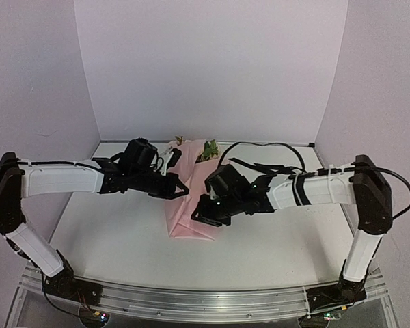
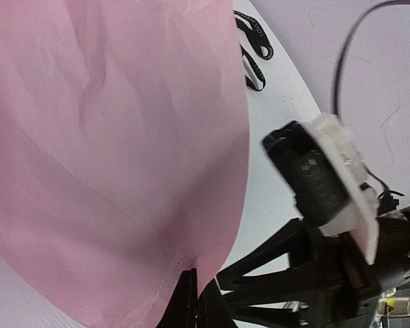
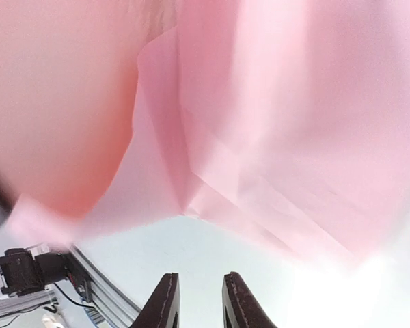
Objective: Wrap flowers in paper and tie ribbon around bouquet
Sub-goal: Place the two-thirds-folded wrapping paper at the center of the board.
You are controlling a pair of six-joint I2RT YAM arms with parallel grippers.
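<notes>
The light-pink paper [image 1: 186, 213] lies folded lengthwise on the middle of the table, and it fills most of both wrist views [image 2: 109, 137] [image 3: 294, 137]. The flowers [image 1: 209, 147] poke out of its far end with green leaves showing. My left gripper [image 1: 184, 189] [image 2: 199, 301] is shut, pinching the paper's edge at the left side of the bundle. My right gripper [image 1: 200, 213] [image 3: 199, 294] is open a little, just off the paper's right edge, with only bare table between its fingers [image 2: 262, 252]. The black ribbon [image 2: 254, 55] with gold lettering lies loose on the table beyond the paper.
The white table [image 1: 109, 232] is boxed in by pale purple walls at the back and sides. A metal rail [image 1: 191, 301] runs along the near edge. A black cable [image 1: 273, 145] loops over the table behind the right arm.
</notes>
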